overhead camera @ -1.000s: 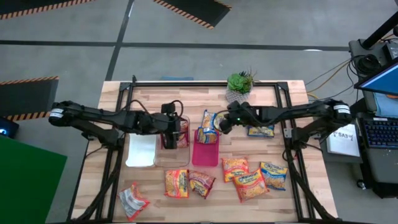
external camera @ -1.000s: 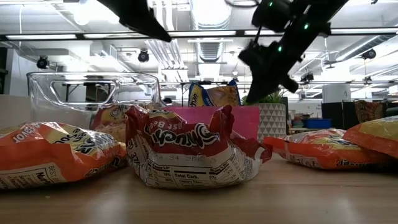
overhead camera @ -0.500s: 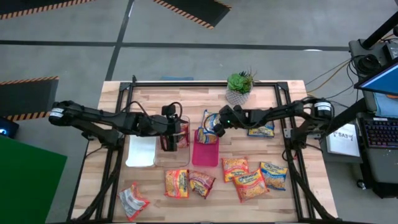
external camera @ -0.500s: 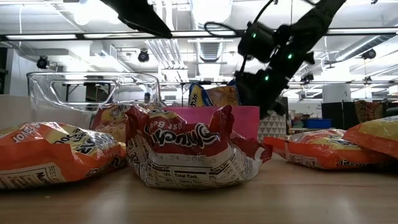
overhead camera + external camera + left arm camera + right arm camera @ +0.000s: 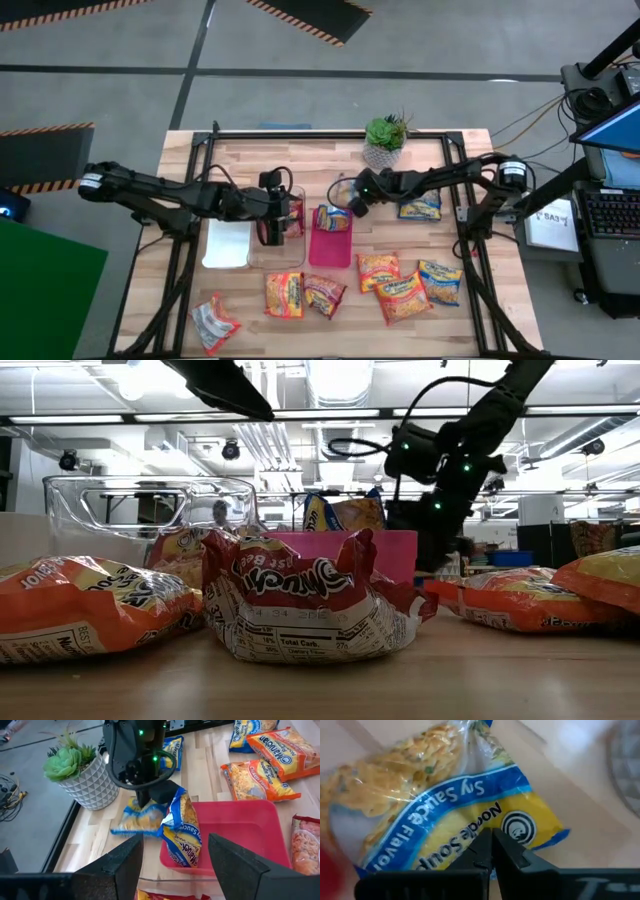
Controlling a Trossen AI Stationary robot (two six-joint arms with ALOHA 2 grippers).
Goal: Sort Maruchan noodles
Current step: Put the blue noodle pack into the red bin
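Observation:
A blue-and-yellow Maruchan packet (image 5: 131, 824) hangs from my right gripper just beyond the red tray's (image 5: 240, 827) far edge. A second blue packet (image 5: 182, 837) leans inside that tray against its far wall. My right gripper (image 5: 145, 800) is lowering the first packet, pointing down, fingers shut (image 5: 492, 851). My left gripper (image 5: 272, 222) hangs open and empty over the clear tray (image 5: 285, 252), which holds a red packet (image 5: 292, 215). Several more packets (image 5: 378, 268) lie along the table's near side. My right gripper comes from above, pointing down, with its shut fingertips (image 5: 492, 837) pinching the first blue packet. The packet is being lowered to the table.
A potted succulent (image 5: 385, 135) stands at the far edge, close behind my right gripper. A white tray (image 5: 227, 243) lies left of the clear one. Another blue packet (image 5: 420, 210) lies under the right arm. Loose packets (image 5: 284, 295) (image 5: 215, 322) crowd the near edge.
My right gripper has gone down and a little toward the table's left edge, ending with the blue packet held behind the red tray.

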